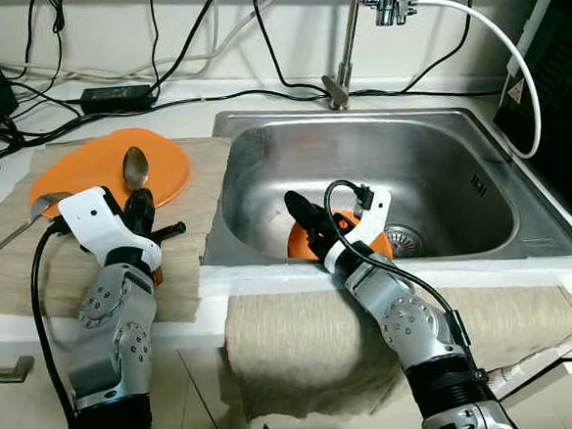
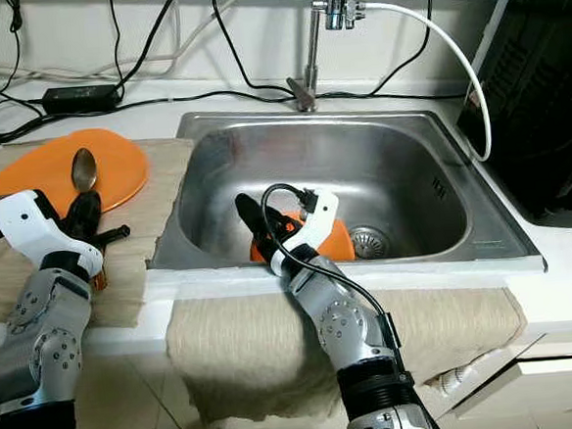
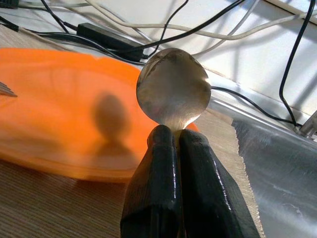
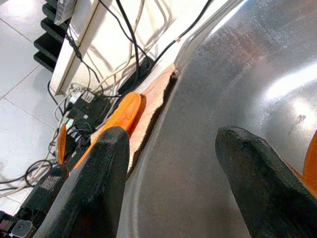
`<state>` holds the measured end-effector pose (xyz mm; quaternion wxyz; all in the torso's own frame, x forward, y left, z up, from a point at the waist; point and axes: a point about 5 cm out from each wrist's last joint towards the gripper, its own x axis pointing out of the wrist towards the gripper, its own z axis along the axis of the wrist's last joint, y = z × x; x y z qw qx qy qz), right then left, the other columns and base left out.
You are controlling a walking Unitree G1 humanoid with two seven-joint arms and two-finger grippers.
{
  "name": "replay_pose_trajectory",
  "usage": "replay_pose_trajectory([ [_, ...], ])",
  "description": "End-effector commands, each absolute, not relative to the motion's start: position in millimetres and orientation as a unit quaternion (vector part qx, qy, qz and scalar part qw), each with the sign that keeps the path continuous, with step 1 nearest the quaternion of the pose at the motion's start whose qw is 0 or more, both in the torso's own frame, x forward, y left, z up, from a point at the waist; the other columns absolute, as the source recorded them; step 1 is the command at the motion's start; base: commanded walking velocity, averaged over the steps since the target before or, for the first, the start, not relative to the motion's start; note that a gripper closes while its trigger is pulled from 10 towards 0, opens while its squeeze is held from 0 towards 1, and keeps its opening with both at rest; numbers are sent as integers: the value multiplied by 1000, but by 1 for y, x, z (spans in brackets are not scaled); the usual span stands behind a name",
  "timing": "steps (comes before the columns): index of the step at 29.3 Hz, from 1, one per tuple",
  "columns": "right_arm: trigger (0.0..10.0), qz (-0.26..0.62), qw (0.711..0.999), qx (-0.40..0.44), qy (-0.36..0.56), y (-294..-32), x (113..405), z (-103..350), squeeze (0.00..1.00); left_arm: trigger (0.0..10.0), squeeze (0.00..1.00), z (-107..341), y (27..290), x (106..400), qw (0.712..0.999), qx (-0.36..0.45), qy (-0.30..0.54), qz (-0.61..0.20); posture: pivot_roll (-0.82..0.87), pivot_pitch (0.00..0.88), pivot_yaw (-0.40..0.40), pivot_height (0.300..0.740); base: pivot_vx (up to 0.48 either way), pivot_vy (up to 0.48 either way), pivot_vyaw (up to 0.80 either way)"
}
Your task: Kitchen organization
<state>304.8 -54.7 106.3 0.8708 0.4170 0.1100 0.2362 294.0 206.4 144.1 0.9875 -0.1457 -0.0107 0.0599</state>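
The spoon (image 1: 136,168) is held up over the near edge of the orange plate (image 1: 87,169), its round bowl pointing toward the wall. The left gripper (image 3: 173,148) has its two black fingers (image 3: 153,198) squeezed tight on the spoon's handle, with no gap between them. The plate lies flat on a tan cloth (image 1: 187,270) on the tabletop (image 1: 190,108), just left of the sink (image 1: 440,164). A fork (image 1: 17,228) lies on the cloth by the plate's left edge.

The right gripper (image 1: 311,227) is held level above the sink near its front wall. Its fingers (image 4: 94,183) are spread wide apart and hold nothing. An orange bowl (image 1: 352,239) sits on the sink floor right under this gripper, and I cannot tell if a finger touches its rim. The drain (image 1: 403,240) is just right of the bowl.

The rest of the sink floor is bare, with open room to the back and right. The tap (image 1: 340,73) stands behind the sink, with a white hose (image 1: 510,51) curving off it to the right. Black wires (image 1: 111,94) lie along the wall behind the plate. Another tan cloth (image 1: 305,341) hangs over the front edge below the sink
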Motion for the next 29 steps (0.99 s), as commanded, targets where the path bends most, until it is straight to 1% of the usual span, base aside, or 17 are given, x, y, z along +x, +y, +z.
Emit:
replay_pose_trajectory([
  [1,10000,16,998,21,48,-123,332,119,0,0,0,139,204,294,988,-145,5,60,107,0,10,740,0,0,0],
  [26,10000,16,998,21,48,-123,332,119,0,0,0,139,204,294,988,-145,5,60,107,0,10,740,0,0,0],
  [29,10000,17,998,21,48,-123,332,119,0,0,0,139,204,294,988,-145,5,60,107,0,0,740,0,0,0],
])
